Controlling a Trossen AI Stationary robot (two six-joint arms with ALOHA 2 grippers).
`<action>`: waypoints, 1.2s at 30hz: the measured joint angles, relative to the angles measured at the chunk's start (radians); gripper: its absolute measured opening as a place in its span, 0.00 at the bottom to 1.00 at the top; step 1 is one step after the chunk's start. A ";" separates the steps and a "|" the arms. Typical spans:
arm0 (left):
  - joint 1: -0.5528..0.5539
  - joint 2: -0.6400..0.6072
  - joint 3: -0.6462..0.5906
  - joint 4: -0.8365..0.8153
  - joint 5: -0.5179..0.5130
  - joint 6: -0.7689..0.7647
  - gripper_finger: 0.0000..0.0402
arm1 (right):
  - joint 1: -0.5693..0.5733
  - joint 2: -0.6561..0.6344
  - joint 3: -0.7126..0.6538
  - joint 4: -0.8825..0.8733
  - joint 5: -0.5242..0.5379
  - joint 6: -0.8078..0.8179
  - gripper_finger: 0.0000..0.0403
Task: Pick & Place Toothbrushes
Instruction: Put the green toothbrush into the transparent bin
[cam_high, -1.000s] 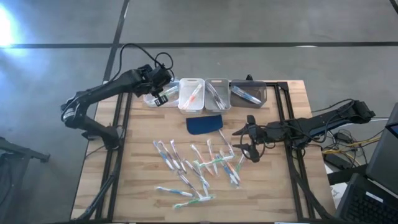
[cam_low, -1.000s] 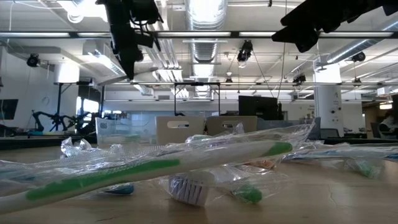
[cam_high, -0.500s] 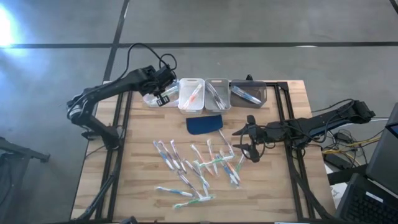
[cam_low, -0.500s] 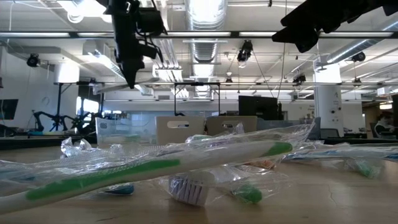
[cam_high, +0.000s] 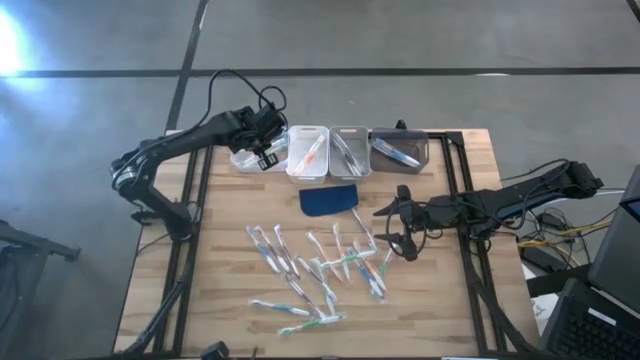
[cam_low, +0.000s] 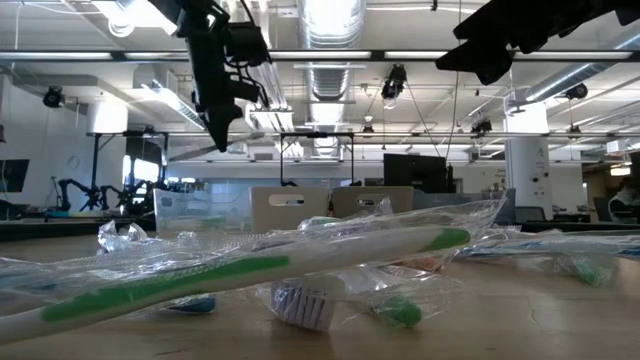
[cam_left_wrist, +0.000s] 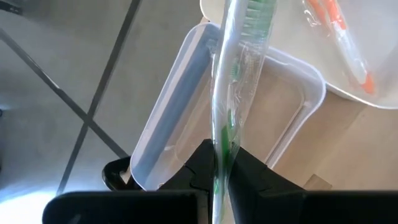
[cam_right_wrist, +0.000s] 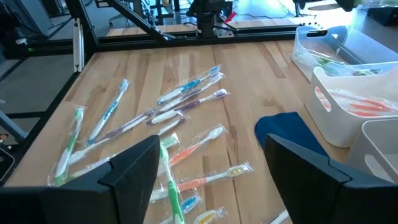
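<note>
The wooden table (cam_high: 230, 300) carries everything, with a row of four small bins along its far edge. The left arm reaches over that row, and the left gripper (cam_high: 262, 152) hangs above the leftmost clear bin (cam_left_wrist: 186, 106). Its fingers are pinched tight on a wrapped green toothbrush (cam_left_wrist: 233, 81), which sticks out past the fingertips over that bin toward the neighbouring white bin (cam_high: 307, 152), where orange brushes already lie. The next two bins, a grey bin (cam_high: 351, 149) and a darker bin (cam_high: 399, 150), also have brushes in them.

The right arm stretches in from the right side, and the right gripper (cam_high: 401, 225) hovers over the table just right of the loose pile, its fingers spread wide with nothing between them.

A dark blue pad (cam_high: 329, 199) lies flat in front of the bins, near the table's middle.

The remaining toothbrushes (cam_high: 320, 270) lie scattered in clear wrappers across the near half of the table, green, orange and blue ones mixed, some overlapping, some apart.
</note>
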 joint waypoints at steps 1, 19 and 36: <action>0.004 0.000 -0.006 0.003 0.000 0.006 0.07 | 0.000 0.000 0.000 0.000 0.000 0.000 0.72; 0.039 0.001 -0.147 0.215 0.034 -0.002 0.07 | 0.000 0.000 -0.002 0.000 0.000 -0.003 0.87; 0.122 0.067 -0.114 0.171 0.091 -0.071 0.06 | 0.000 0.000 -0.002 0.002 0.101 -0.011 0.83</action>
